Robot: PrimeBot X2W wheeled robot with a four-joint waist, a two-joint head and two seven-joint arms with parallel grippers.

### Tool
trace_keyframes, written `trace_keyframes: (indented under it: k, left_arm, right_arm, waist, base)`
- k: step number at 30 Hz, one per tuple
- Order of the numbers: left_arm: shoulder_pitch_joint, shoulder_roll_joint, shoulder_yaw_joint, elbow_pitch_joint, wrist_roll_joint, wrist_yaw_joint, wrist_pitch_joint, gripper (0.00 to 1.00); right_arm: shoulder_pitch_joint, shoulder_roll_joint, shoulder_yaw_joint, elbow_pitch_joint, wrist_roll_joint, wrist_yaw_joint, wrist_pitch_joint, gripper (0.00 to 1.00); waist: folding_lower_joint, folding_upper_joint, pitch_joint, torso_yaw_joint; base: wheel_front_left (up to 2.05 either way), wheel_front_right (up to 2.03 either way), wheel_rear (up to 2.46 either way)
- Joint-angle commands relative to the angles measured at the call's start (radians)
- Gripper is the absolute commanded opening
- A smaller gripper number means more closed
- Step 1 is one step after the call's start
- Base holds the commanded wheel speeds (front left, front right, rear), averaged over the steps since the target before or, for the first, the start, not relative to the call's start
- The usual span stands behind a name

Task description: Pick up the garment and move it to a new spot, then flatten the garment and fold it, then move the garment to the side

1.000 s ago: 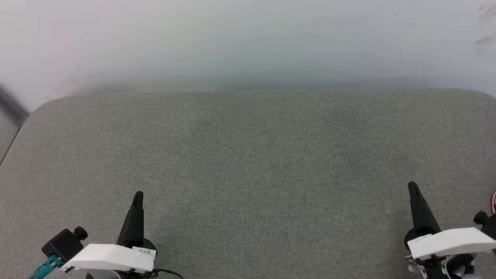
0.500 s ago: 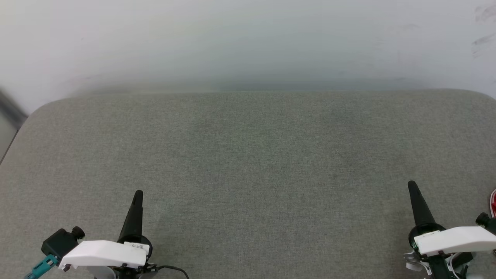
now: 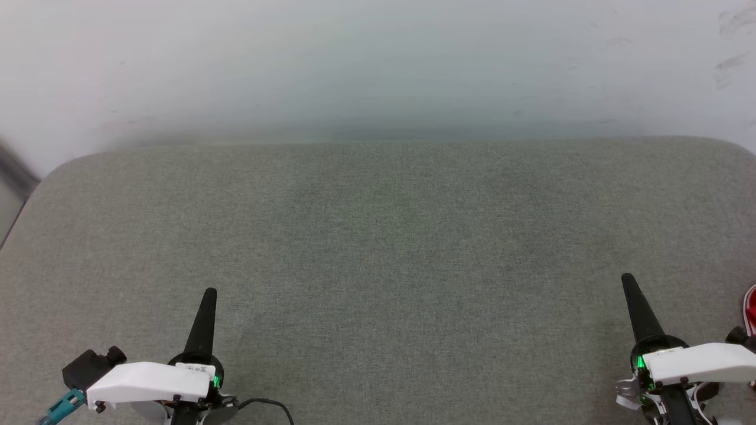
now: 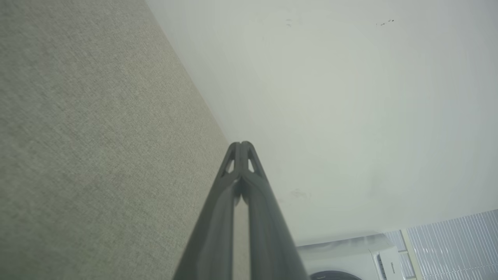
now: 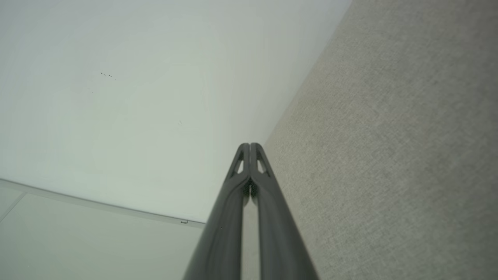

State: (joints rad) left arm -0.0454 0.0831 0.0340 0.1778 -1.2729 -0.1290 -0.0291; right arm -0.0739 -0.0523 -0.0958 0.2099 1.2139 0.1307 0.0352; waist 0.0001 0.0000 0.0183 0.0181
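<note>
A thin strip of the red garment [image 3: 751,307] with a white edge peeks in at the right border of the head view, lying on the grey fabric surface [image 3: 378,248]; the rest of it is out of view. My left gripper [image 3: 209,293] rests at the lower left, fingers pressed together and empty, as the left wrist view confirms [image 4: 241,144]. At the lower right my right gripper [image 3: 627,278] is shut too, with nothing between its fingers [image 5: 249,146]. It sits a little to the left of the red strip, not touching it.
A white wall [image 3: 378,65] rises behind the surface's rounded far edge. On the left the surface ends near a dark bar [image 3: 15,168]. A black cable [image 3: 269,406] trails by my left wrist. A white washing machine [image 4: 350,260] shows in the left wrist view.
Both grippers stay shut in nearly the same places. Their wrists have turned slightly, and green lights now glow on them. The head view has shifted a little.
</note>
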Motion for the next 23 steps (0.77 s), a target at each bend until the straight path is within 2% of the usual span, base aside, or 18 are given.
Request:
trace_keyframes:
  k: [1, 23]
  left_arm:
    - [-0.02, 0.005, 0.002, -0.002, -0.013, -0.002, 0.005, 0.0]
    - [-0.044, 0.001, 0.022, 0.032, -0.194, -0.002, 0.058, 0.0]
  right_arm:
    - [-0.021, 0.002, -0.003, -0.003, 0.016, 0.0, 0.001, 0.0]
    - [-0.033, 0.003, -0.011, 0.016, 0.207, 0.0, 0.042, 0.0]
  waist:
    - [0.0, 0.0, 0.0, 0.0]
    - [0.0, 0.0, -0.007, -0.008]
  base:
    - [0.0, 0.0, 0.0]
    - [0.0, 0.0, 0.0]
